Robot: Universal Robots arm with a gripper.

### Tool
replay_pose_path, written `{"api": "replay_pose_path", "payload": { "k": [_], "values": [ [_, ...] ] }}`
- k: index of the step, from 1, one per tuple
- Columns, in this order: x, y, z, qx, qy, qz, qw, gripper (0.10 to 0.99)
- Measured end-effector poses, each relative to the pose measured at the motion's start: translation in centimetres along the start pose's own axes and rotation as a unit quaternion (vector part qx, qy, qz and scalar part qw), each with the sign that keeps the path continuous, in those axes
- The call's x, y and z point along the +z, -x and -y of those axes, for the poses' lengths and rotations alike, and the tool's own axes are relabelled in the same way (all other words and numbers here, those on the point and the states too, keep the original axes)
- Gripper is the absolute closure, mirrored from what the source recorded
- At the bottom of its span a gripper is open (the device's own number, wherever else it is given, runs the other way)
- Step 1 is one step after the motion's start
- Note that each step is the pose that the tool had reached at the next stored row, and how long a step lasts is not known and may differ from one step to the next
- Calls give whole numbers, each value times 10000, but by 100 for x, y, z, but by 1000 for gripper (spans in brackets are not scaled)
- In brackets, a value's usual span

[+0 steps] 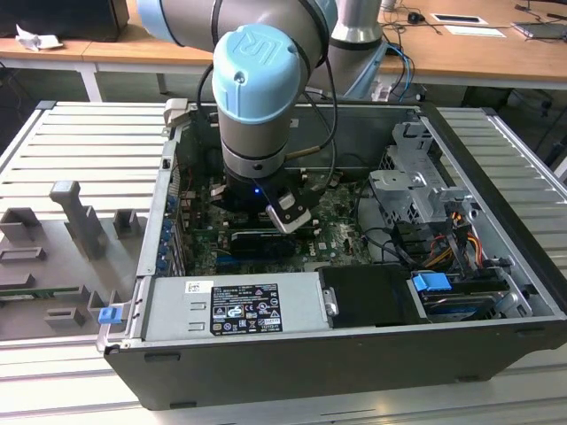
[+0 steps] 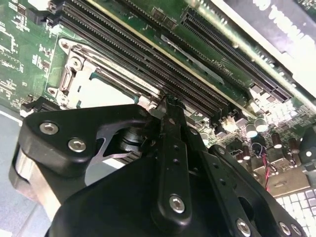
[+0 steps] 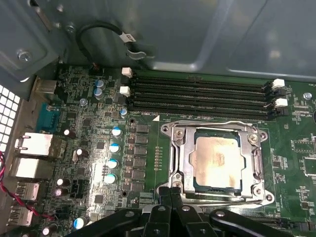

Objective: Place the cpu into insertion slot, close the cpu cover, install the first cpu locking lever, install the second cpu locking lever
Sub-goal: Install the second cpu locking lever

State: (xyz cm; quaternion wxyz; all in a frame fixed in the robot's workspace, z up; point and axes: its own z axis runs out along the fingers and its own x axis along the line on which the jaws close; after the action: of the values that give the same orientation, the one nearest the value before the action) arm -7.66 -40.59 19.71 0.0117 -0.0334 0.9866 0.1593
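The chip [image 3: 217, 159] already sits in the socket [image 3: 217, 190], its pale metal face showing in the lower right of the first wrist view. The metal cover frame [image 3: 183, 157] lies down flat around it, so those two steps look done. Whether either locking lever is hooked home I can't make out; a thin silver rod [image 3: 224, 198] runs along the socket edge nearest the gripper, and I'd guess the lever work is what's in hand.

The gripper [image 3: 170, 190] rises from the bottom middle of that view, its fingertips drawn close together right at that near edge of the socket, touching or nearly touching the rod. Whether they pinch anything is hidden. In the second wrist view the black fingers [image 2: 170, 123] reach the same socket edge, just beside the long memory slots [image 2: 148, 54].

In the exterior view the arm [image 1: 261, 97] reaches down into the open computer case [image 1: 496, 204], middle of frame. Inside lie the green board [image 1: 332, 221], a grey power supply box [image 1: 230, 305] along the lower wall, and drive cages with cables on that view's right.
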Motion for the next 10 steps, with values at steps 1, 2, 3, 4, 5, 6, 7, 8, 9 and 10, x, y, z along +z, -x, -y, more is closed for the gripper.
{"api": "replay_pose_path", "payload": {
  "k": [1,2,3,4,5,6,7,8,9,10],
  "values": [
    [9,0,2,-4,27,2,10000,980],
    [15,0,4,-9,52,4,10000,980],
    [24,-1,6,-14,81,4,10000,980],
    [32,-2,9,-16,96,3,10000,980],
    [40,-4,11,-19,110,3,9999,980],
    [45,-7,14,-24,119,2,9999,980],
    [46,-17,14,-28,124,0,9999,980],
    [46,-18,13,-28,126,0,9999,980],
    [41,-18,12,-29,127,1,9999,980],
    [31,-18,8,-28,126,1,9999,980]
  ]
}}
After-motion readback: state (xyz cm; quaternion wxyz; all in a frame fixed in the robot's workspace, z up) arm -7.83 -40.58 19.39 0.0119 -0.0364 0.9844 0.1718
